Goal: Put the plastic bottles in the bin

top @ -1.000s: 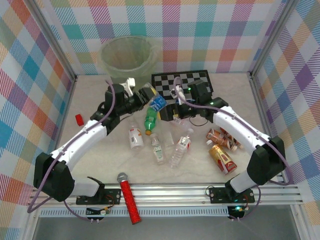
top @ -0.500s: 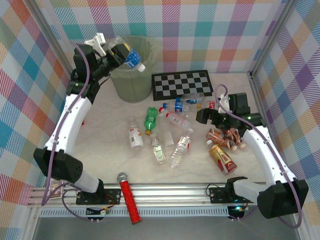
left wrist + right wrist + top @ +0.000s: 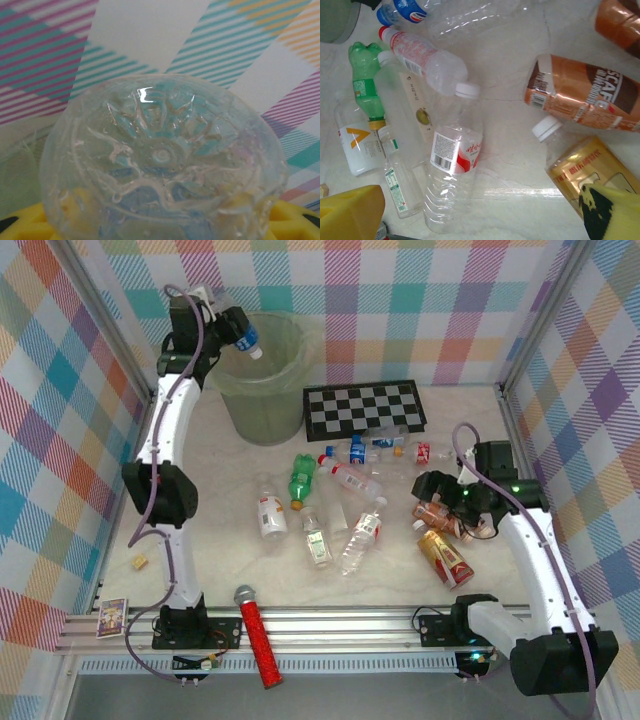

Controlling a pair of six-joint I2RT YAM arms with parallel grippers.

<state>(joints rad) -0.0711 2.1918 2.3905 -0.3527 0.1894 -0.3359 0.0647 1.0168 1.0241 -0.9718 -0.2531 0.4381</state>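
Holding blue-label bottle point(image 3: 246, 338) clenched in my left pincer point(image 3: 226, 323), bin point(image 3: 262, 400) mouth just beneath. Next: unclench, let drop. My right pincer point(image 3: 435, 487) spread wide, brown bottles point(image 3: 441, 514) just below.

A flat black-and-white chequered board point(image 3: 365, 408) lies on the pale marbled bench point(image 3: 230, 570), at about 1 o'clock from the middle of the top view, near the back wall. At about 7 o'clock lies a red microphone point(image 3: 258, 635). Its silver mesh head points to 12 o'clock and sits at the near edge of the bench, and the red handle crosses the aluminium rail point(image 3: 350, 620) toward 5 o'clock. At 8 o'clock, beside the left end of the rail, a small printed card point(image 3: 111, 617) lies flat. At 1 o'clock from the card lies a tiny tan piece point(image 3: 140, 562), too small to identify. The walls point(image 3: 450, 300) around the bench carry a checked pattern in pink, teal, yellow and purple.
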